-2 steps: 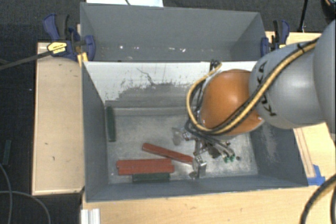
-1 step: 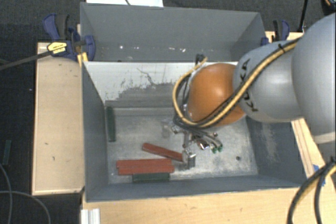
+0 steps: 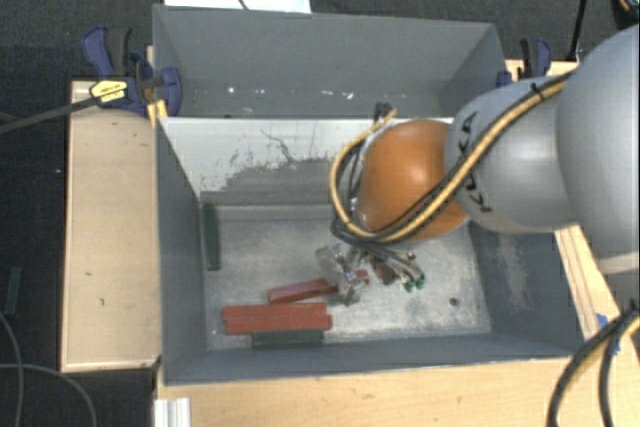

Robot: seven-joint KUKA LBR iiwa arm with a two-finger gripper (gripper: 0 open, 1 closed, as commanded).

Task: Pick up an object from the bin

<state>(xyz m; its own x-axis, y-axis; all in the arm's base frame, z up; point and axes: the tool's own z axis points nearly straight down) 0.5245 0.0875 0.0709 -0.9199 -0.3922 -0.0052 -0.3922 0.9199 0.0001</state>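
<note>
My gripper (image 3: 350, 283) hangs low over the middle of the bin floor, under the orange cover. Its fingertips are at the right end of a small reddish-brown bar (image 3: 300, 292) that lies slanted on the floor. In front of that bar lies a longer red block (image 3: 276, 318), flat and parallel to the front wall. A dark green strip (image 3: 288, 339) lies along the block's front side. The gripper's right side has metal rods with green tips (image 3: 410, 281).
A dark green bar (image 3: 211, 236) lies along the left wall. The arm and its orange cover hide the back right of the bin floor. Bare floor shows at the right front.
</note>
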